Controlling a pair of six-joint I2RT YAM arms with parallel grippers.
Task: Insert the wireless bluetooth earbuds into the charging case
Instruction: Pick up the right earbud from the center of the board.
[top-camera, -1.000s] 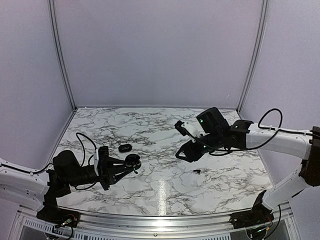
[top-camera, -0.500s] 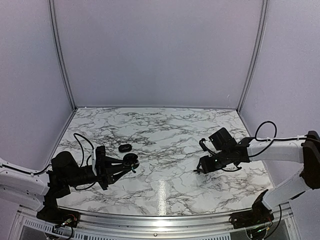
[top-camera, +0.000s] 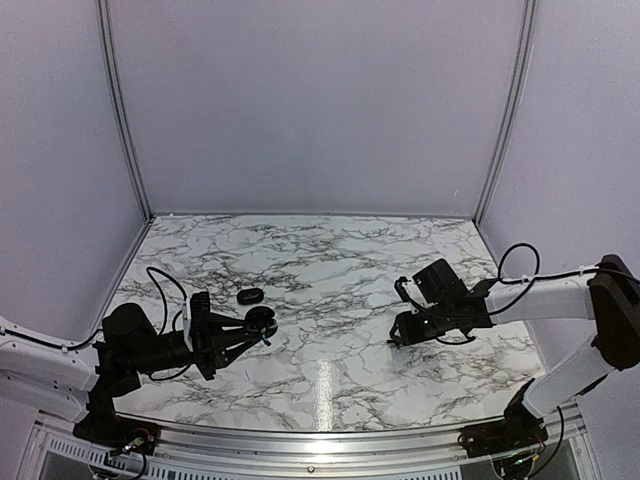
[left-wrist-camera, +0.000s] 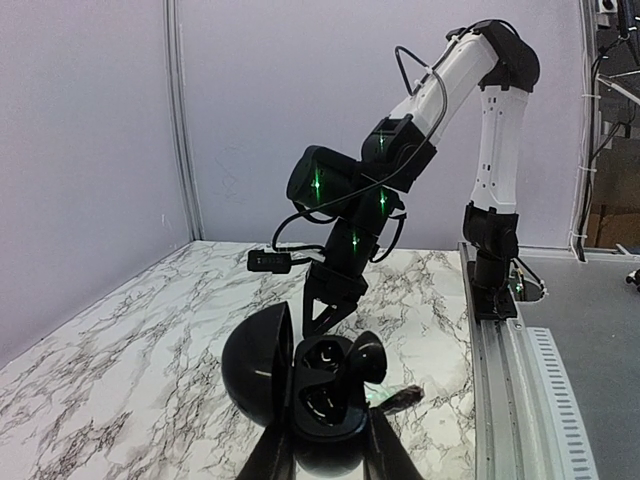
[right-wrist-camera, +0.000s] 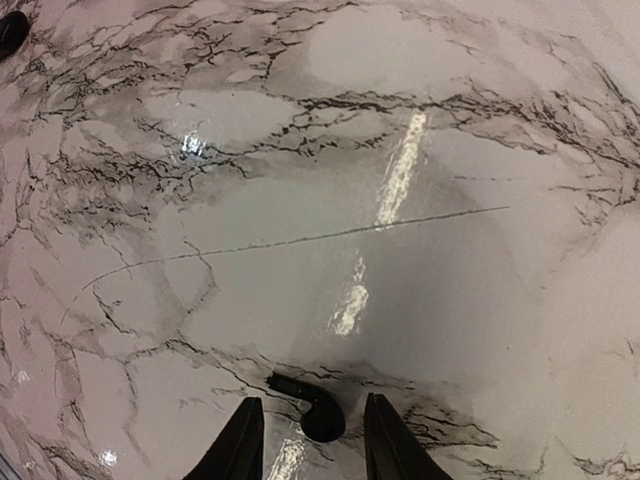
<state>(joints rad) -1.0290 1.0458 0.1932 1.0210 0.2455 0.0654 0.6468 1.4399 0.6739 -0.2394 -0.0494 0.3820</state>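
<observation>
- L gripper (top-camera: 258, 326): fingers pressed onto the charging case (left-wrist-camera: 322, 392) from both sides, holding it off the worktop (top-camera: 320, 265). It sits over the worktop's left part, closer to the near edge than the far one.
- Case lid (left-wrist-camera: 256, 357) is swung open to the left in the L wrist view, so the wells inside show.
- A glossy black bud-shaped piece (left-wrist-camera: 366, 358) pokes up from the case's right well. Looks like an earbud, can't confirm.
- R gripper (right-wrist-camera: 313, 404): low at the worktop, right of centre and nearer the near edge. Fingers are spread and straddle the loose earbud (right-wrist-camera: 320, 418), w/ a gap showing each side.
- Loose earbud lies flat on the marble, stem pointing away to the left in the R wrist view.
- Oval black item (top-camera: 250, 296) lies on the worktop just beyond the case toward the far edge, apart from it.
</observation>
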